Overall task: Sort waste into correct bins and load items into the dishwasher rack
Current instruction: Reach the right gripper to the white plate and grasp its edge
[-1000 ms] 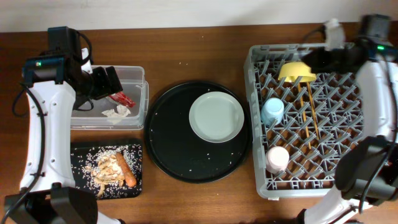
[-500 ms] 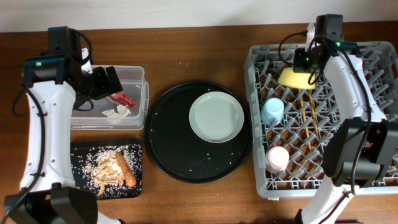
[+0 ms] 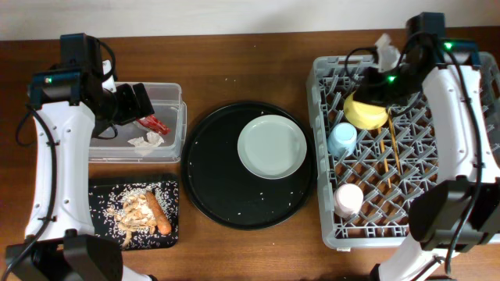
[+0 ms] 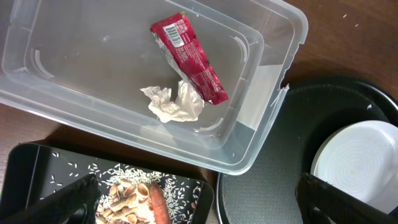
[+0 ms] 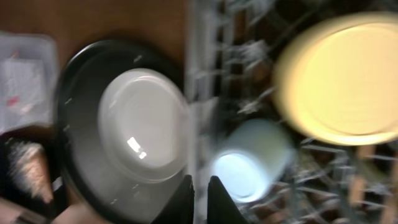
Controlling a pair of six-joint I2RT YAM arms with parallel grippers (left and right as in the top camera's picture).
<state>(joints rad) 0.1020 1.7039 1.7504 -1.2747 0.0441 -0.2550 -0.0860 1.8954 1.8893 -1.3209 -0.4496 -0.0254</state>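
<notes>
Student: Rows nearest the arm bases: what lies there?

Tutor: Flat black rectangular tray [image 3: 95, 204] holding pale food scraps [image 3: 139, 209] and an orange-brown sausage-like stick [image 3: 158, 215]; pink cup [image 3: 348, 198] in the large grey pegged dishwasher rack [image 3: 322, 179].

Student: Middle?

Tutor: Pale round plate [image 3: 272, 147] on the large round black tray [image 3: 215, 187], the one item outside the rack; light blue cup [image 3: 341, 139] and wooden chopsticks [image 3: 391, 152] racked.

Student: Farthest?

Tutor: Clear rectangular plastic tub [image 3: 178, 133] with small red wrapper [image 4: 189, 59] and crumpled white tissue [image 4: 174, 102], left gripper [image 4: 200, 200] spread wide, empty, above. Yellow bowl [image 3: 366, 113] racked; right gripper [image 5: 201, 193] near it, fingers close together, apparently empty. Step in hand, judged: loading the plate. Right gripper must open, cross over and pinch the rim.
</notes>
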